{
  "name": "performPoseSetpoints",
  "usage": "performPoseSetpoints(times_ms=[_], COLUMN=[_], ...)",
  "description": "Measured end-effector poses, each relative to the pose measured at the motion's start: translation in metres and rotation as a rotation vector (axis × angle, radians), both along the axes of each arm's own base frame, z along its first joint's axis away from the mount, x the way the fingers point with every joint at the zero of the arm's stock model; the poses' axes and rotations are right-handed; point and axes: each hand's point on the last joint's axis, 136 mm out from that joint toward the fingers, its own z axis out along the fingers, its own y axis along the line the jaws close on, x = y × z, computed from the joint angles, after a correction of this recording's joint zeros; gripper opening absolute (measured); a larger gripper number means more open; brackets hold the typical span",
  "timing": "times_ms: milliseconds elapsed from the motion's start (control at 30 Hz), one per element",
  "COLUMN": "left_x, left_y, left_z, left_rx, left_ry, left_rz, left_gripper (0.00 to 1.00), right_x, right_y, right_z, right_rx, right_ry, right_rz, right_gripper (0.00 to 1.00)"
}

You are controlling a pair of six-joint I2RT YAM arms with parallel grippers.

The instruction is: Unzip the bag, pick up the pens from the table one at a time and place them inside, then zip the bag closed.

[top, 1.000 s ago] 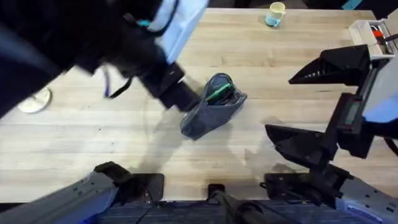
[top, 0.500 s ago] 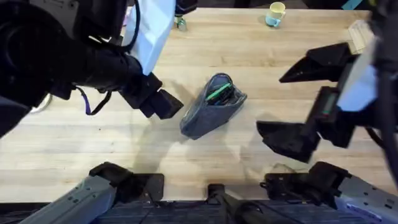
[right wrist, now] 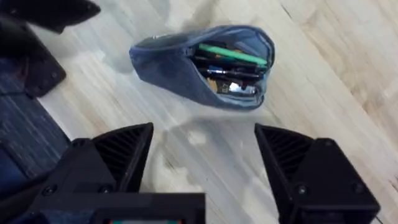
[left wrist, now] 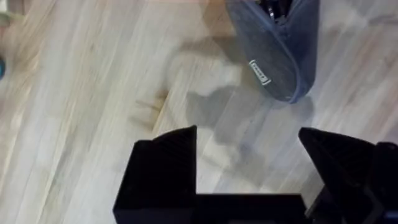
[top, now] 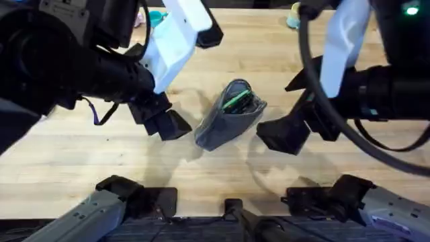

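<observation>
1. The bag [top: 229,115], one grey fabric pouch, lies mid-table [top: 282,175] with its far end gaping, a green pen [right wrist: 233,54] and dark pens inside.
2. It sits between the two grippers, touching neither.
3. The left gripper [top: 164,123] and right gripper [top: 290,129] both stand spread, holding nothing.

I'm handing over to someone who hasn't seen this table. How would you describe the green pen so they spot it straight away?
Start at the pale wooden table and find the grey bag lying near its middle, between the two open pincers. The bag's far end gapes open, and the green pen lies just inside that mouth. It is the one bright green stick among the dark items packed beside it.
</observation>
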Motion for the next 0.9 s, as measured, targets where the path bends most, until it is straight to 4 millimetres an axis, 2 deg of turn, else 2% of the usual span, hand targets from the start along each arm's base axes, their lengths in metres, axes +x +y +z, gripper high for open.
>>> performPoseSetpoints(times_ms=[300, 400, 667, 900], left_x=[-0.016, -0.015, -0.011, -0.003], left_y=[-0.004, -0.001, 0.013, 0.024], left_z=[0.000, 0.001, -0.004, -0.004], left_rx=[-0.101, -0.127, -0.200, -0.236], left_ry=[0.052, 0.047, 0.025, -0.010], left_rz=[-0.136, -0.151, -0.158, -0.127], left_gripper=[0.995, 0.995, 0.995, 0.995], right_x=[0.011, 0.011, 0.030, 0.038], right_y=[0.011, 0.013, 0.006, 0.021], right_z=[0.005, 0.007, 0.005, -0.001], right_rx=[0.048, 0.081, 0.250, 0.427], right_ry=[-0.018, 0.001, 0.141, 0.298], right_rz=[-0.009, 0.017, 0.028, 0.150], right_gripper=[0.997, 0.996, 0.996, 0.995])
